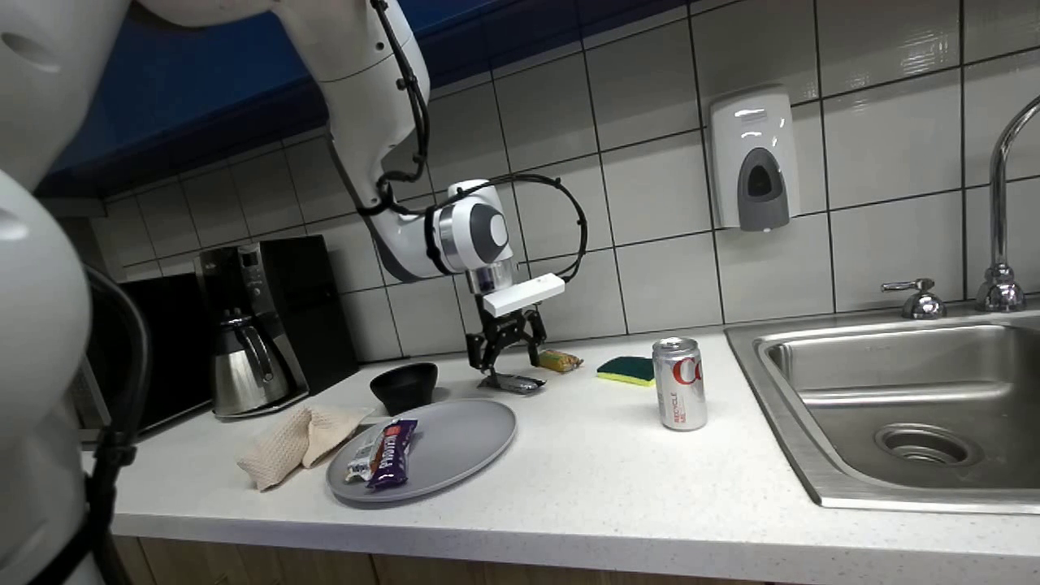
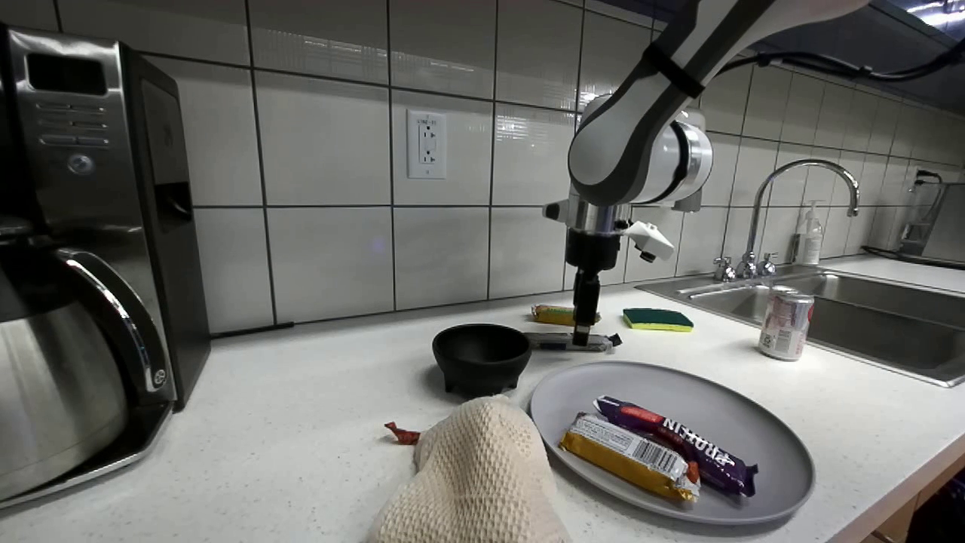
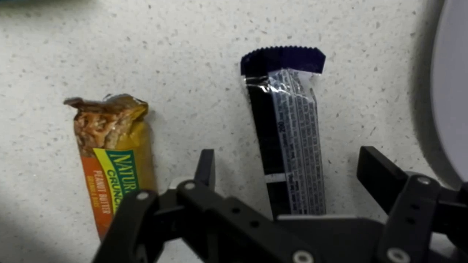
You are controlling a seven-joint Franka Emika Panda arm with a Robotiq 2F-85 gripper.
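The white arm (image 1: 370, 89) is arching in from 11 o'clock in an exterior view, its forearm slanting down toward 5 o'clock, and the gripper (image 1: 512, 367) is hanging from the wrist toward 6 o'clock, low over the bench (image 1: 585, 471). From here I'm seeing its jaws standing well spread.

A dark-wrapped bar (image 3: 292, 146) is lying flat on the bench, between the parted fingers (image 3: 206, 168), with bench showing on either side. In the wrist view its crimped end is pointing to 12 o'clock, while the gripper's own linkage is covering its near end. Whether the fingers are touching the bench, I can't tell. A peanut butter granola bar (image 3: 113, 164) is lying outside the jaws at 9 o'clock, and the grey plate (image 3: 453, 73) is curving in at 2 o'clock.

Only the wrist view is giving the fine print on the dark wrapper. In an exterior view the gripper is showing edge-on, one finger masking the other, with the black bowl (image 2: 482, 381) sitting between its 8 and 9 o'clock; a wall outlet (image 2: 427, 143) is showing there alone, as is the barcode on a gold bar (image 2: 633, 456) resting beside a purple bar (image 2: 682, 441) on the plate. A wall-mounted soap dispenser (image 1: 756, 158) is hanging at the gripper's 2 o'clock in an exterior view only.
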